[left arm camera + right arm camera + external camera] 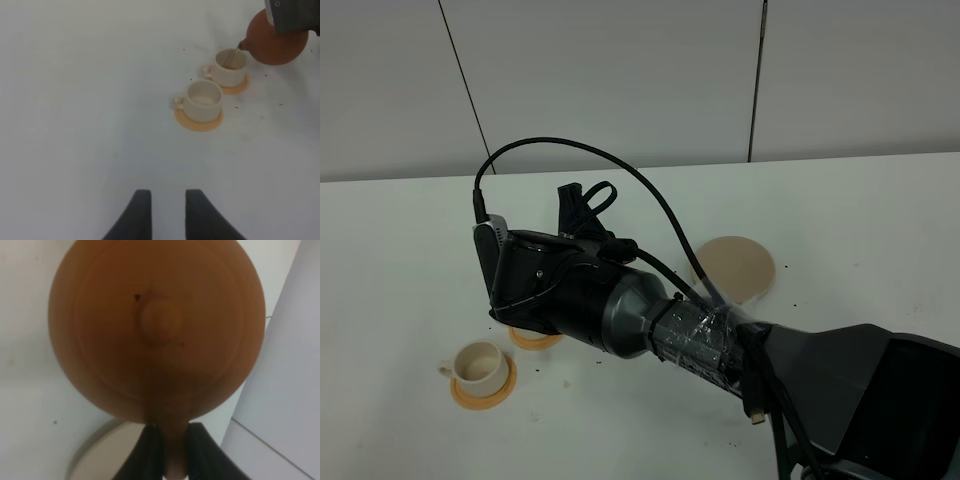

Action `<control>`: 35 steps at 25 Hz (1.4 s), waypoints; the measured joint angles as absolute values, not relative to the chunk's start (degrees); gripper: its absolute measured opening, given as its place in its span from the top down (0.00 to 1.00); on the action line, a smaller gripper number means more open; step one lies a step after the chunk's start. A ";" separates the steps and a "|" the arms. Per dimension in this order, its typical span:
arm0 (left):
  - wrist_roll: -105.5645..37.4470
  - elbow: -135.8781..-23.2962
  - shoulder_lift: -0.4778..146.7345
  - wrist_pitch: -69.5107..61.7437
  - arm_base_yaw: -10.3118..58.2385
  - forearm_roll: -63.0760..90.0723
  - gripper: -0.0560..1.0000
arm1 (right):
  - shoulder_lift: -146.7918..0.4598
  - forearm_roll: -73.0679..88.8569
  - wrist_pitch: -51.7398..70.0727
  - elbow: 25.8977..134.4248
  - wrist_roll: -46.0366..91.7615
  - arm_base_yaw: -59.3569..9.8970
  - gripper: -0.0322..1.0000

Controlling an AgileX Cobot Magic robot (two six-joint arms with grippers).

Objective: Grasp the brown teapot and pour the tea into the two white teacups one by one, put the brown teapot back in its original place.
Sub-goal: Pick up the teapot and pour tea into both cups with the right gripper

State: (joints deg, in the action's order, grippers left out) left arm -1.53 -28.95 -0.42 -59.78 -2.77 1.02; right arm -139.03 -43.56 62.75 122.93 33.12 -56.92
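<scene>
- Brown teapot [155,330] hangs tilted in the right gripper [172,452]. The jaws are pinched tight on the pot's straight side handle [169,410], and the knobbed lid [160,320] faces the wrist camera. In the high view the right arm [620,310] reaches from the near right across to the left, and its wrist hides the pot.
- Left gripper [166,210] hovers over the bare white table [75,100]. Its jaws are a little apart and hold nothing, and both cups lie beyond it.
- At the near left stands the near teacup [478,365] on its orange saucer [498,393], with its little handle pointing left. It is clear of the arm and apart from the teapot. Its inside looks pale, and I cannot tell whether it holds tea.
- Just beyond it and to the right is the second teacup [231,65] on its own saucer [240,87]. The high view shows only that saucer's rim under the wrist. The spout [243,46] sits just above the cup's rim, and a thin stream of tea [233,56] falls into it.
- Farther right lies the beige coaster [732,265]. Nothing stands on it, the arm covers its near edge, and it is well apart from the cups.
- Dark specks dot the table around the saucers.
- Farthest back is the grey panelled wall [620,80].
</scene>
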 joint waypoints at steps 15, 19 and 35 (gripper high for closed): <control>-1.48 -28.95 -0.42 -59.78 -2.77 1.02 0.72 | -139.03 -43.72 62.69 122.93 33.35 -56.92 0.87; -1.34 -28.95 -0.42 -59.78 -2.77 1.02 0.72 | -139.03 -43.84 62.63 122.93 33.37 -56.92 0.87; -1.45 -28.95 -0.42 -59.78 -2.77 1.02 0.72 | -139.03 -44.82 62.56 122.93 33.49 -56.92 0.87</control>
State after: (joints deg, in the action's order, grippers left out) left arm -1.45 -28.95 -0.42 -59.78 -2.77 1.02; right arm -139.03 -44.82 62.56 122.93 33.49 -56.92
